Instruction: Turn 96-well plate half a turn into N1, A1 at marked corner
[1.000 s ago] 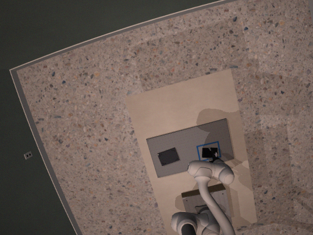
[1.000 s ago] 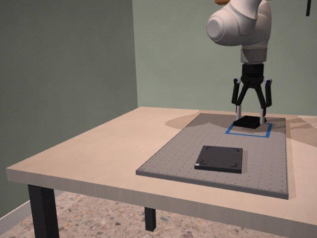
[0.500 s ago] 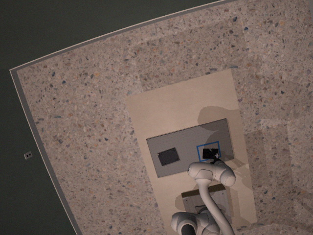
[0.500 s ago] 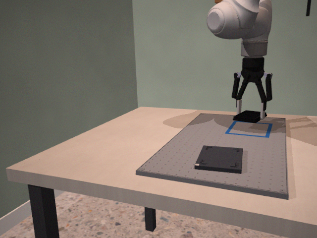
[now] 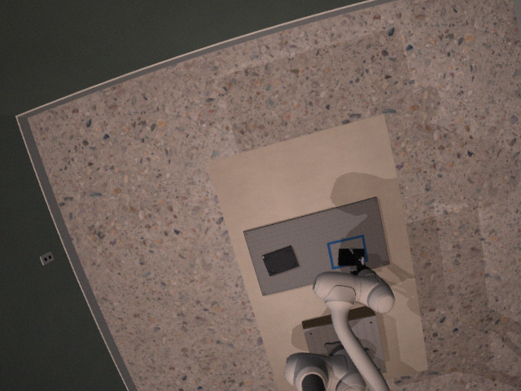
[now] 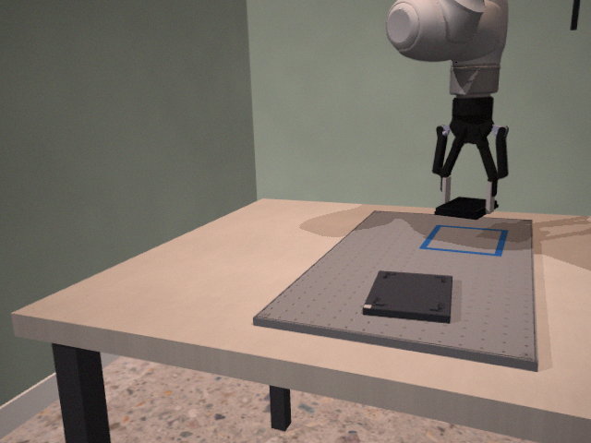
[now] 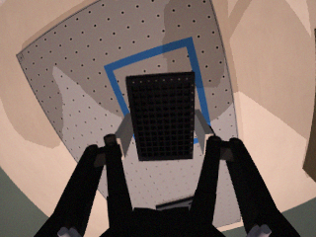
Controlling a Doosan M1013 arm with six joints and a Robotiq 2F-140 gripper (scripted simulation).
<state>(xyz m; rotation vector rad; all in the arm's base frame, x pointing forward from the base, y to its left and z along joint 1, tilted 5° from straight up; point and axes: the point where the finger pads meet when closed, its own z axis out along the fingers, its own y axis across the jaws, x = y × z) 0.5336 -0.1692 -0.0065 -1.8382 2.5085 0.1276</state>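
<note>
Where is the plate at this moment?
The plate hangs in the pincer above the blue outline at the deck's far end, clear of the nest.

the white arm [image 5: 343, 323] rises from its base, bends at a bulky elbow and carries the wrist [image 6: 473, 71] pointing straight down. the black claw [image 6: 467, 192] hangs vertically below it, linkages splayed and the two pale fingertips [image 6: 445, 189] upright. its jaws are clamped on the long sides of the 96-well plate [image 7: 161, 115], which is held level and off the counter [image 6: 190, 267].
</note>
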